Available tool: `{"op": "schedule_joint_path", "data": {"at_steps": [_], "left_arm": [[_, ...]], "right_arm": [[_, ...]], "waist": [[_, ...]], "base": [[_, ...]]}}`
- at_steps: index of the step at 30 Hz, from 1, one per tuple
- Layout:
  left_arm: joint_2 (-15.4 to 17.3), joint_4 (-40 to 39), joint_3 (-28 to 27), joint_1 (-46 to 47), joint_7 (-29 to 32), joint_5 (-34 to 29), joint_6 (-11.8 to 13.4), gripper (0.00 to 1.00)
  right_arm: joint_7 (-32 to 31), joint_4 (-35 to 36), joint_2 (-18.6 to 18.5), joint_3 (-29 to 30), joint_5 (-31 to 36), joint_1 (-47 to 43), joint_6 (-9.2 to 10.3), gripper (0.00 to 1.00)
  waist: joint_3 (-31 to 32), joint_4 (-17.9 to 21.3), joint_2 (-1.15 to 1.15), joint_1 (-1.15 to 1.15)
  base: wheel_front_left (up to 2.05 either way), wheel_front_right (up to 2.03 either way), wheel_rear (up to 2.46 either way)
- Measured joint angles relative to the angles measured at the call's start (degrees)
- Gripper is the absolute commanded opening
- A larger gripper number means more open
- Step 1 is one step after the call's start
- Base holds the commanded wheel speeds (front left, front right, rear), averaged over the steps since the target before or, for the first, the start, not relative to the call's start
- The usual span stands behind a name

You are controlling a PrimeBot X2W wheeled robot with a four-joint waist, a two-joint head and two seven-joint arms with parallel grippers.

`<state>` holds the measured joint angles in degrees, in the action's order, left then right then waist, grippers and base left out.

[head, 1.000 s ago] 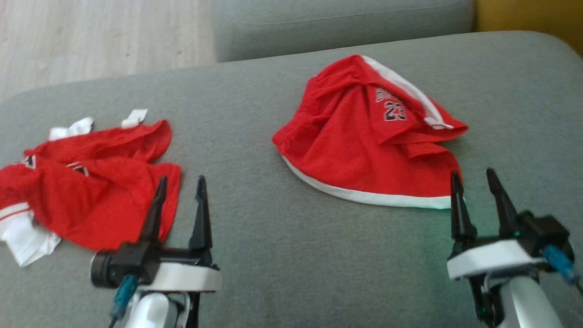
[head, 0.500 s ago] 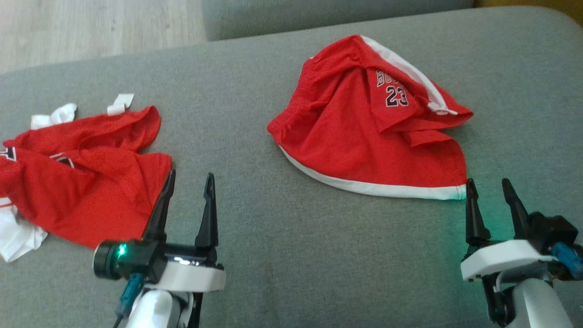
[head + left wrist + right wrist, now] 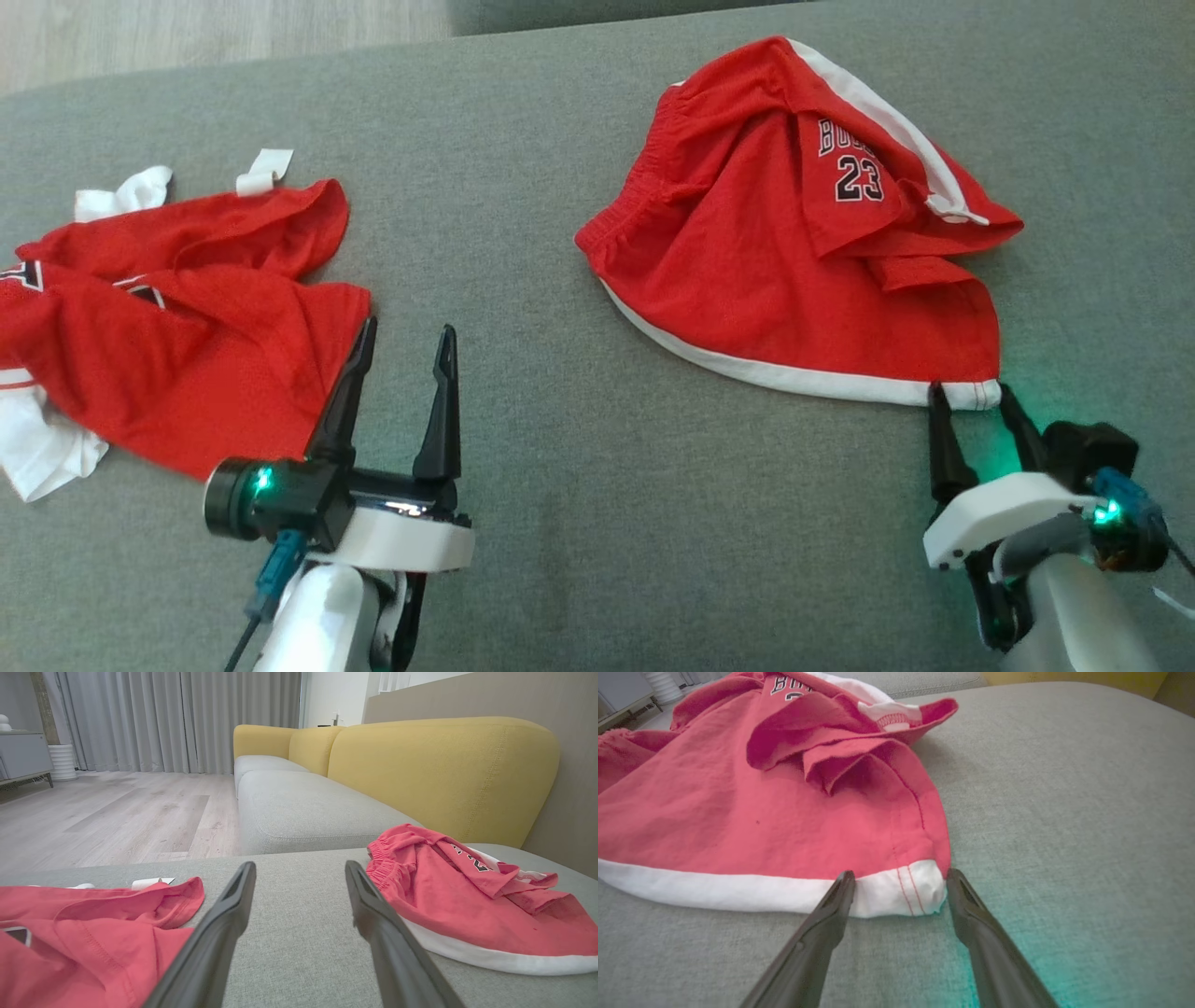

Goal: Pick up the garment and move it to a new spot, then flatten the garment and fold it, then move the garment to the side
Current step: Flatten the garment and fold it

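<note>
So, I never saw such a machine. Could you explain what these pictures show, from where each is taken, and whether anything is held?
It is a wheeled robot with two arms, each ending in two long dark jaws. One picture looks down from its head; the other two look along each wrist. On the grey sofa cushion lie a crumpled red garment on the robot's left and red shorts marked 23 on its right. The left jaws stand open beside that garment. The right jaws stand open on either side of the shorts' white-hemmed corner. Nothing is held yet.
</note>
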<state>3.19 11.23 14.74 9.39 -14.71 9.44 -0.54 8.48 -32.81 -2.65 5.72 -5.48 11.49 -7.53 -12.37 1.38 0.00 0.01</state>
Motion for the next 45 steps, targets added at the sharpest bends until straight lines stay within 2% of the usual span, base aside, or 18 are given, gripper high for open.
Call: {"op": "schedule_joint_path", "data": {"at_steps": [2,3,4,5,12,17,24,31,38,45], "left_arm": [[-0.03,0.19,-0.08,0.00,0.00,-0.01,-0.01,1.00],[-0.04,0.32,-0.11,0.00,0.00,-0.02,-0.01,1.00],[-0.05,0.48,-0.13,0.00,0.00,-0.03,-0.01,1.00],[-0.09,0.68,-0.15,0.00,0.00,-0.16,-0.01,1.00],[-0.15,1.23,-0.48,-0.05,0.00,-0.43,-0.05,1.00],[0.00,3.75,0.69,0.38,0.00,-2.42,-1.74,1.00],[1.34,14.15,8.28,9.88,4.57,-7.42,-5.24,1.00],[1.72,25.69,14.64,21.20,9.27,-7.94,-6.60,1.00],[1.94,33.92,18.42,28.10,8.23,-6.08,-7.04,1.00],[1.79,39.17,22.99,33.17,3.75,-2.45,-7.04,1.00]], "right_arm": [[0.08,-0.91,0.00,-0.25,0.00,0.02,0.00,1.00],[0.08,-1.34,0.00,-0.41,0.00,0.05,0.00,0.80],[0.14,-1.62,0.00,-0.65,0.00,0.08,0.00,0.26],[0.49,-1.72,0.00,-0.85,0.00,0.13,0.00,0.00],[1.18,-1.87,0.01,0.77,2.38,1.07,0.00,0.00],[0.97,-0.55,0.01,3.88,3.21,0.93,0.00,0.00],[-1.21,0.87,0.07,3.08,1.42,1.29,0.00,0.00],[-1.94,0.83,0.05,-0.03,-1.14,5.05,0.00,0.00],[-1.83,0.81,0.04,-1.43,-2.18,6.67,0.00,0.00],[-1.33,0.83,0.04,-1.57,-2.16,6.87,0.00,0.00]], "waist": [[0.31,0.04,0.00,-0.01],[0.46,0.09,0.00,-0.01],[0.63,0.15,0.00,-0.01],[0.81,0.24,0.00,-0.01],[1.73,1.55,0.00,-0.01],[1.66,2.80,0.00,-0.01],[0.22,4.71,0.00,-0.01],[-2.62,7.14,0.00,-0.01],[-5.53,8.62,0.00,0.00],[-6.98,9.01,0.00,0.00]], "base": [[0.00,0.00,0.00],[0.00,0.00,0.00],[0.00,0.00,0.00],[0.00,0.00,0.00],[0.00,0.00,0.00],[0.00,0.00,0.00],[0.00,0.00,0.00],[0.00,0.00,0.00],[0.00,0.00,0.00],[0.00,0.00,0.00]]}}
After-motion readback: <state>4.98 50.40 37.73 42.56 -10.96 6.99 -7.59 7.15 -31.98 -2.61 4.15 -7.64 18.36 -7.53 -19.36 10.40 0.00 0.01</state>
